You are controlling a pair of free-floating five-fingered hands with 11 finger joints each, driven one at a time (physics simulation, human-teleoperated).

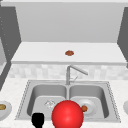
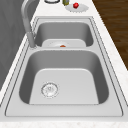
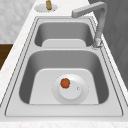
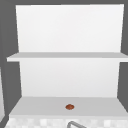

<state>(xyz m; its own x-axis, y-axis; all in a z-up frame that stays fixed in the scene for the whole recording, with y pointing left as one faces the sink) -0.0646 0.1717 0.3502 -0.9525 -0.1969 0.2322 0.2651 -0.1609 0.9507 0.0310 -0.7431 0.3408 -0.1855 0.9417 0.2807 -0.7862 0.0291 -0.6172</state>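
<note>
Black against the steel sink (image 1: 27, 86), the left hand (image 1: 38, 119) hangs just beside a big red ball (image 1: 67, 115); whether its fingers are spread or curled cannot be told.

Left hand (image 1: 38, 119) hangs low at the front.

A black robot hand (image 1: 38, 119), a glossy red ball (image 1: 67, 115), a grey steel sink (image 1: 110, 100), a white plate (image 3: 81, 96).

We see a plate (image 3: 75, 96) in the right basin (image 3: 45, 62) with a small fruit (image 3: 65, 83) on it. The faucet (image 1: 71, 72) stands behind the divider. Above it, a shelf (image 1: 37, 53) carries another small item (image 1: 69, 53).
</note>
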